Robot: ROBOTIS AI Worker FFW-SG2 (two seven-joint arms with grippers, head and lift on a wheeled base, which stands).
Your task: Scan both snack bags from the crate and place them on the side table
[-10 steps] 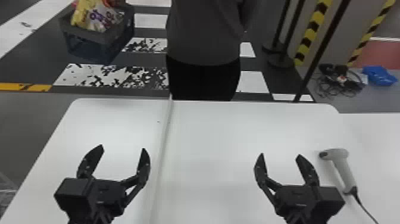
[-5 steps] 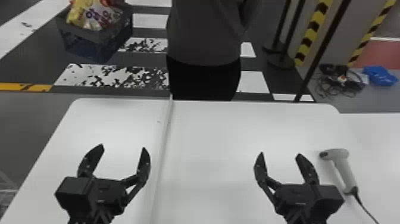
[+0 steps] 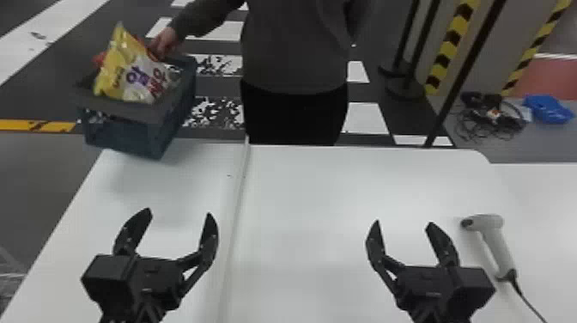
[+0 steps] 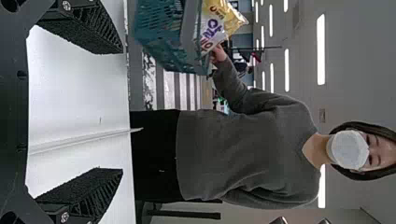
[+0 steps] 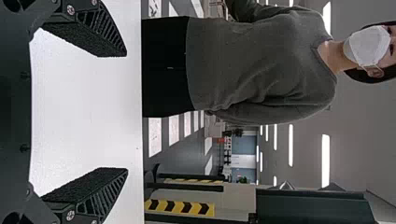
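Observation:
In the head view my left gripper (image 3: 179, 214) stands open over the white table's left part, and my right gripper (image 3: 402, 223) is open over its right part. The left gripper (image 4: 122, 111) and the right gripper (image 5: 126, 112) each hold nothing in their wrist views. A person's hand holds the dark blue crate (image 3: 124, 133) at the table's far left corner. A yellow and white snack bag (image 3: 129, 73) leans up out of it, with a bit of red behind; a second bag is hard to make out. The grey-white scanner (image 3: 498, 245) lies right of the right gripper.
A raised strip (image 3: 234, 214) runs front to back across the white table (image 3: 317, 193). The scanner's cable (image 3: 526, 300) trails toward the front right. A side table (image 3: 545, 206) adjoins at the right. Cables (image 3: 489, 116) and a blue item (image 3: 547, 108) lie on the floor behind.
The crate with the snack bag has come nearer, down and right toward the table's far left corner, with the person's arm now reaching to it. Both my arms have kept still.

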